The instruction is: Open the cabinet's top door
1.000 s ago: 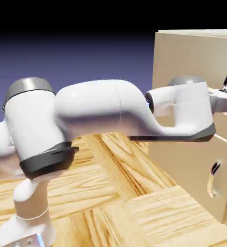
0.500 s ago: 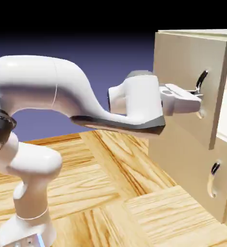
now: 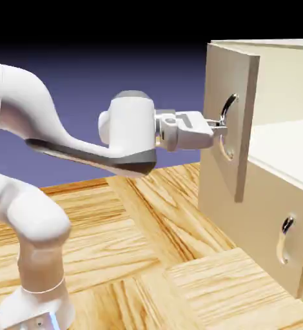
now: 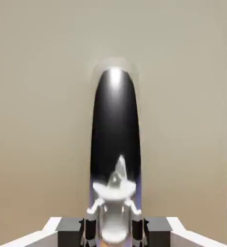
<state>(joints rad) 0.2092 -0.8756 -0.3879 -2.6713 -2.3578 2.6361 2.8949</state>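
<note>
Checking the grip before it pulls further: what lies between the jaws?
The top door's handle lies between the jaws, as the hand view shows.

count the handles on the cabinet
2: one handle on the top door, between the gripper's fingertips, and another on the lower panel. Any on the cabinet's unseen sides would be hidden.

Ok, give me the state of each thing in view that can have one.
top door: open, swung out from the cabinet
upper compartment: exposed, nothing visible inside
lower door: closed
gripper: jaws shut on the top door's handle
lower handle: free, nothing on it
</note>
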